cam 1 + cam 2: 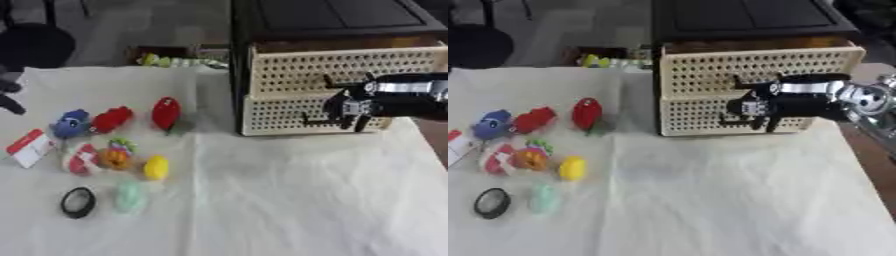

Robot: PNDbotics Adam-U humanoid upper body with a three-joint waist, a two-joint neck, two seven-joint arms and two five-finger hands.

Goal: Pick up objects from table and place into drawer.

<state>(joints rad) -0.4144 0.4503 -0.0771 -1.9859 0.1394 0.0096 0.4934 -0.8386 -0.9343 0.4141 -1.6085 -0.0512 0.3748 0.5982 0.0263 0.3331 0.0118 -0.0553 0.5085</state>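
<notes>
In the left eye view, the robot's black and silver right hand [354, 106] is being held against the front of the cream perforated drawer unit [289, 75] in its black frame, seemingly so that a drawer can be pulled out before anything is carried over. Its fingers are being hooked downward at the seam between the upper and lower drawer fronts; whether a handle is actually being gripped cannot be told. The small objects are being left waiting well apart from the drawers, on the white cloth-covered table [289, 200] at the left: a red oval toy [165, 113], a red lumpy toy [111, 119], a blue toy [72, 123], a yellow egg-shaped piece [156, 167], a pale green shape [129, 196] and a black ring [78, 202]. The left hand's dark fingers are showing at the far left edge.

In the right eye view, the right hand is being seen with more of its silver wrist, fingers curled toward the drawer face, their tips lost against the perforations. The orange and green toy [531, 157] is being crowded by a red and white one [496, 160]. The red and white card [455, 142] is being cut off at the left edge. The left hand is not being shown in this view.
</notes>
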